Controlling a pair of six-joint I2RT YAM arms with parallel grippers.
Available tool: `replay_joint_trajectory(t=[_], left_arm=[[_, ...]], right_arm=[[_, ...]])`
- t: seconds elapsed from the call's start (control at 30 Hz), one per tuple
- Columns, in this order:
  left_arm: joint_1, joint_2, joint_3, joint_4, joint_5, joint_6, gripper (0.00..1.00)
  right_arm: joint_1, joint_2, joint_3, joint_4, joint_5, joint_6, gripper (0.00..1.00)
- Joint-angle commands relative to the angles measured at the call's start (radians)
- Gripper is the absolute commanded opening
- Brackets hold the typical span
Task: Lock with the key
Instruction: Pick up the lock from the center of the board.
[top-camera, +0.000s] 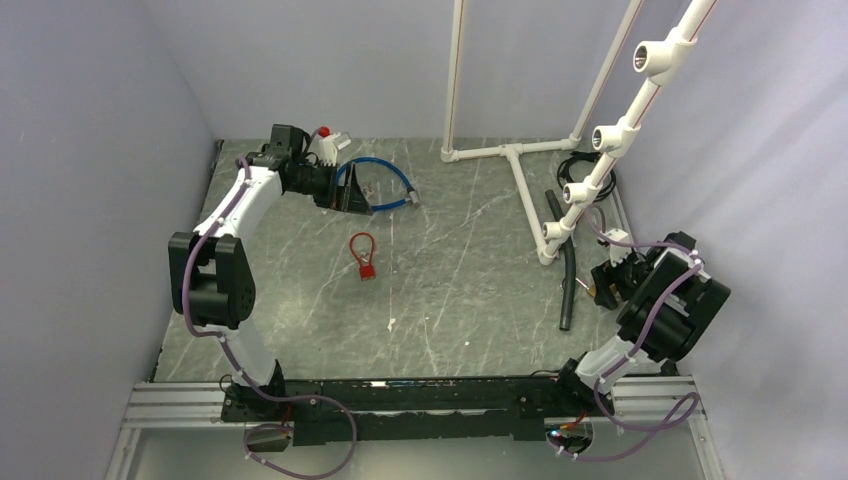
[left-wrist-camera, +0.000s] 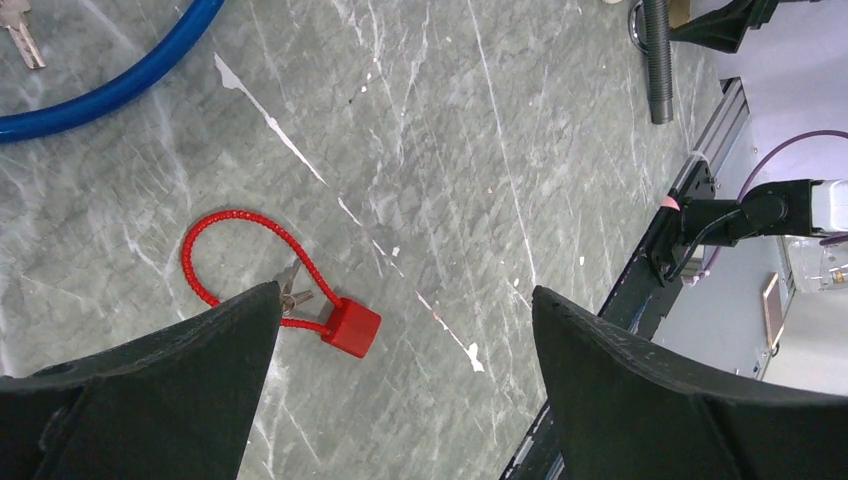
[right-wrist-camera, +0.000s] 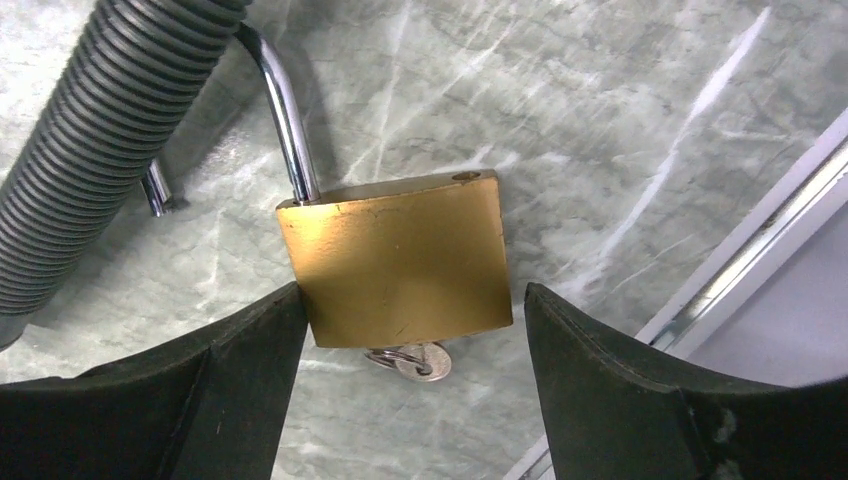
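Observation:
A tiny silver key (left-wrist-camera: 20, 35) lies by the blue cable loop (left-wrist-camera: 120, 80) at the back left (top-camera: 375, 185). My left gripper (left-wrist-camera: 405, 295) is open and empty, hovering beside that loop (top-camera: 352, 195). A red cable lock (left-wrist-camera: 350, 327) lies mid-table (top-camera: 363, 258) with small silver keys (left-wrist-camera: 290, 292) on a ring inside its loop. My right gripper (right-wrist-camera: 412, 290) is open, its fingers on either side of a brass padlock (right-wrist-camera: 400, 260) at the right (top-camera: 603, 283). The padlock's shackle (right-wrist-camera: 280, 100) stands open. A silver key head (right-wrist-camera: 425, 362) on a ring sticks out of its underside.
A black corrugated hose (right-wrist-camera: 90, 130) lies right beside the padlock's shackle (top-camera: 566, 285). A white pipe frame (top-camera: 520, 170) stands at the back right. The metal base rail (top-camera: 450, 395) runs along the near edge. Purple walls close in both sides.

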Motion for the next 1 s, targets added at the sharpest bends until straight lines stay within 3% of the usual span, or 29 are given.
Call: replay_joint_trajectory(t=[0.0,0.17,0.5,0.63,0.7,0.8,0.97], left_arm=[[0.006,-0.027,0.012,0.001,0.032,0.040,0.99],[0.016,-0.015,0.033,-0.016,0.031,0.052,0.99],[0.025,-0.010,0.034,-0.005,0.043,0.052,0.99],[0.027,-0.011,0.026,0.001,0.052,0.052,1.00],[0.027,-0.013,0.020,0.009,0.056,0.049,1.00],[0.027,-0.013,0.029,0.001,0.055,0.051,0.99],[0.028,-0.015,0.057,-0.040,0.041,0.079,0.99]], right_arm=[[0.013,0.088,0.030,-0.035,0.090,-0.023,0.79],[0.085,0.074,-0.036,0.048,0.133,0.025,0.77],[0.104,0.067,0.000,-0.037,0.121,0.004,0.43],[0.077,0.069,0.055,-0.100,0.090,0.005,0.40],[0.058,0.059,0.066,-0.141,0.059,-0.038,0.49],[0.057,0.077,0.090,-0.160,0.025,-0.050,0.81],[0.089,0.144,0.141,-0.151,0.000,-0.039,0.83]])
